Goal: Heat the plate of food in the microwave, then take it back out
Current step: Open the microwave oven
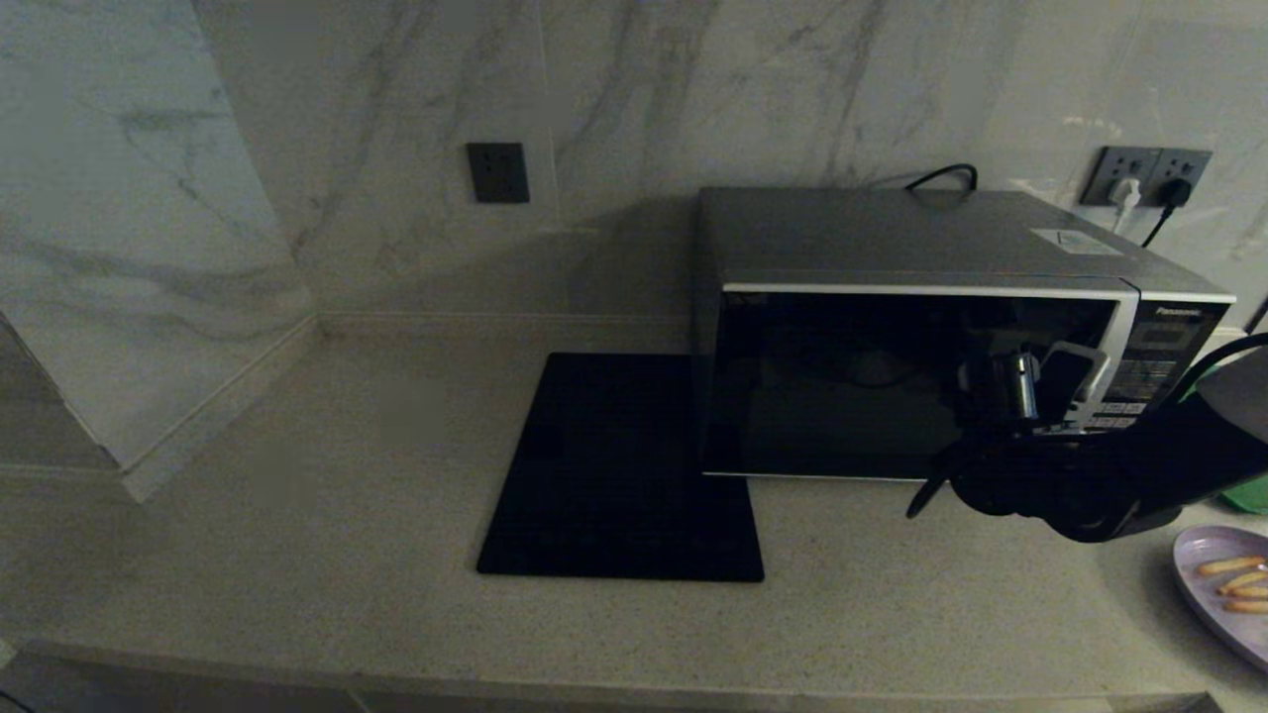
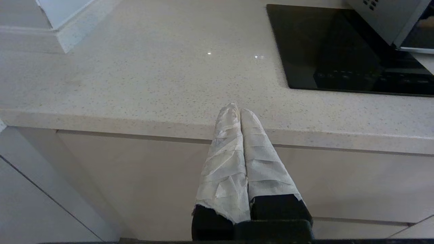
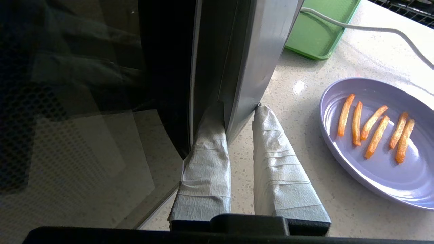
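Observation:
The microwave (image 1: 892, 248) stands at the back right of the counter, its dark glass door (image 3: 84, 101) closed or nearly so. My right gripper (image 3: 239, 110) reaches in from the right to the door's silver handle (image 3: 251, 51). One taped finger lies behind the handle and one in front, both pressed to it. In the head view that gripper (image 1: 1040, 386) is in front of the right part of the door. The lilac plate of food (image 3: 390, 176) with several orange sticks (image 3: 373, 135) rests on the counter right of the microwave (image 1: 1223, 584). My left gripper (image 2: 237, 110) hangs shut and empty at the counter's front edge.
A flat black mat (image 1: 624, 465) lies left of the microwave. A green tray (image 3: 318, 30) sits behind the plate, and a white cable (image 3: 373, 28) runs over the counter there. Wall sockets (image 1: 1144, 176) are behind the microwave. A marble wall closes the left side.

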